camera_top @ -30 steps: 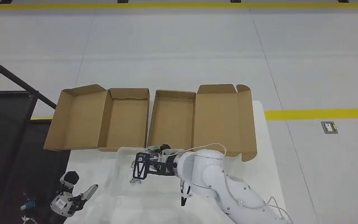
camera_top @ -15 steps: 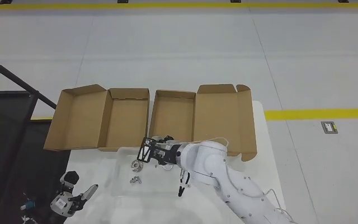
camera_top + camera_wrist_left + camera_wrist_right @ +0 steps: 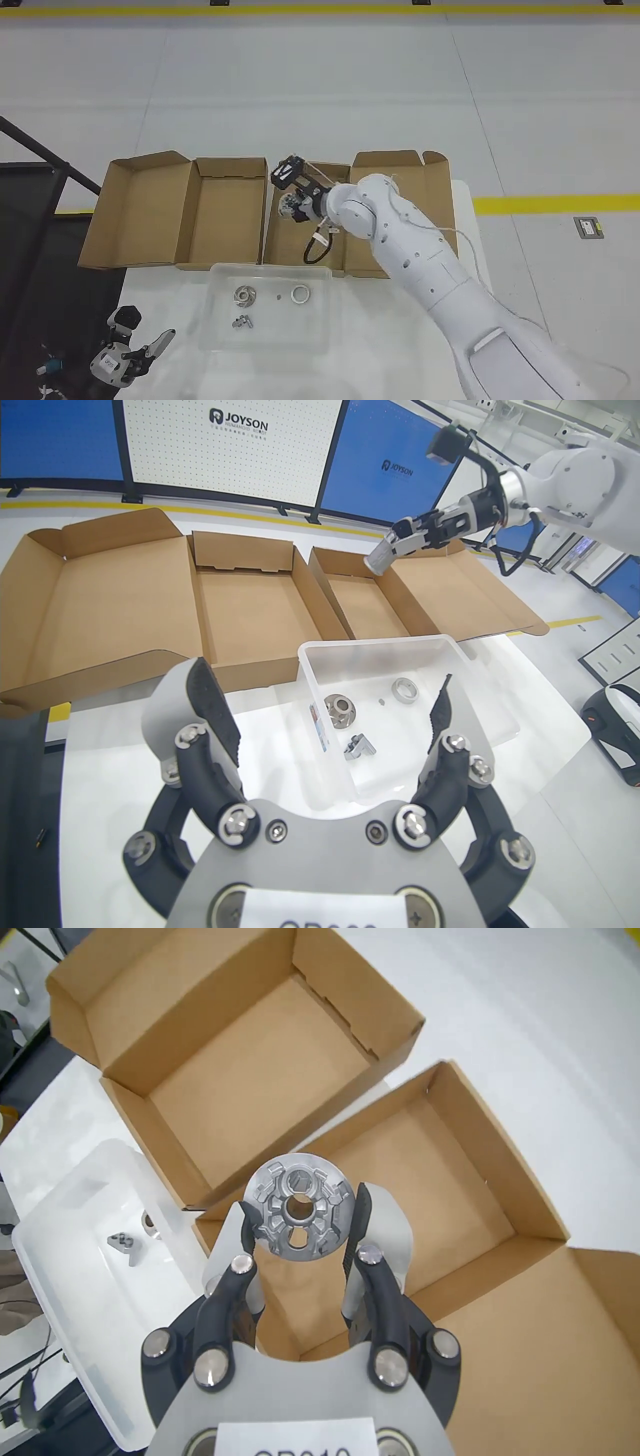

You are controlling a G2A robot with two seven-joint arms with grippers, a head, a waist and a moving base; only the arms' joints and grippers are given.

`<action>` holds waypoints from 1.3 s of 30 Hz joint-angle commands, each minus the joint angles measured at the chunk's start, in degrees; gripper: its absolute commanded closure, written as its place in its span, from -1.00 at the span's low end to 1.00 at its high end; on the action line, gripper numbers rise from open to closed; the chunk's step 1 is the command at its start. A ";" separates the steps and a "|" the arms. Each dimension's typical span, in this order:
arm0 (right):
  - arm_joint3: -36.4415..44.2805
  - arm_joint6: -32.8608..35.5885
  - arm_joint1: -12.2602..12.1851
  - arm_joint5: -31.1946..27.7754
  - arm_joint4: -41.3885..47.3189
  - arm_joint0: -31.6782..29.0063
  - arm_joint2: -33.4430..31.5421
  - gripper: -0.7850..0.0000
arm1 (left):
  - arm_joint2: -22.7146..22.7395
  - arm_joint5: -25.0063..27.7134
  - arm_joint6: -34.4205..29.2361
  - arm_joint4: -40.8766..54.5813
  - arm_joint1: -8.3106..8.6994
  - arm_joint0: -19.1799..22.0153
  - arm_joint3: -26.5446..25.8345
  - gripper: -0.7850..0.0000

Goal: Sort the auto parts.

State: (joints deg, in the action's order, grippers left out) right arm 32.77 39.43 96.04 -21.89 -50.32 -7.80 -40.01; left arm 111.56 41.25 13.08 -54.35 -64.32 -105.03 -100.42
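Though pale like the floor, a white table under two cardboard boxes.

Under the right gripper and its disc you have open room down into the right box. Box walls hem every side.

A pale grey, glossy floor spreads beyond the white table. A long yellow line crosses the floor's far side, a shorter yellow stripe lies to the right, and a small dark-framed plate is set in the floor just beside that stripe. To the left of the table stands a black frame with a slanting bar, and in the left wrist view a row of blue panels and a white perforated board closes off the room under even, bright light.
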 commanded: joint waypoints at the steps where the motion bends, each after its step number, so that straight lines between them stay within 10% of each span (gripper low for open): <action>1: -5.59 0.19 1.56 -0.77 2.02 1.16 0.79 1.00 | 0.00 0.00 0.00 0.00 0.00 0.00 0.00 -1.00; 13: -19.50 -3.53 7.11 3.51 0.59 2.78 4.18 1.00 | 0.00 0.00 0.00 0.00 0.00 0.00 0.00 -1.00; 22: -19.50 -3.53 7.11 3.51 0.59 2.78 4.18 1.00 | 0.00 0.00 0.00 0.00 0.00 0.00 0.00 -1.00; 24: -19.50 -3.53 7.11 3.51 0.59 2.78 4.18 0.65 | 0.00 0.00 0.00 0.00 0.00 0.00 0.00 -1.00; 26: -19.50 -3.53 7.11 3.51 0.59 2.78 4.18 0.82 | 0.00 0.00 0.00 0.00 0.00 0.00 0.00 -1.00; 32: -19.50 -3.53 7.11 3.51 0.59 2.78 4.18 0.08 | 0.00 0.00 0.00 0.00 0.00 0.00 0.00 -1.00; 35: -19.50 -3.53 7.11 3.51 0.59 2.78 4.18 -0.69 | 0.00 0.00 0.00 0.00 0.00 0.00 0.00 -1.00; 39: -19.50 -3.53 7.11 3.51 0.59 2.78 4.18 -1.00 | 0.00 0.00 0.00 0.00 0.00 0.00 0.00 -1.00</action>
State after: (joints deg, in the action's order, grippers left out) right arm 13.21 35.87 103.17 -18.37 -49.74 -5.01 -35.82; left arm 111.56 41.25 13.08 -54.35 -64.32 -105.03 -100.42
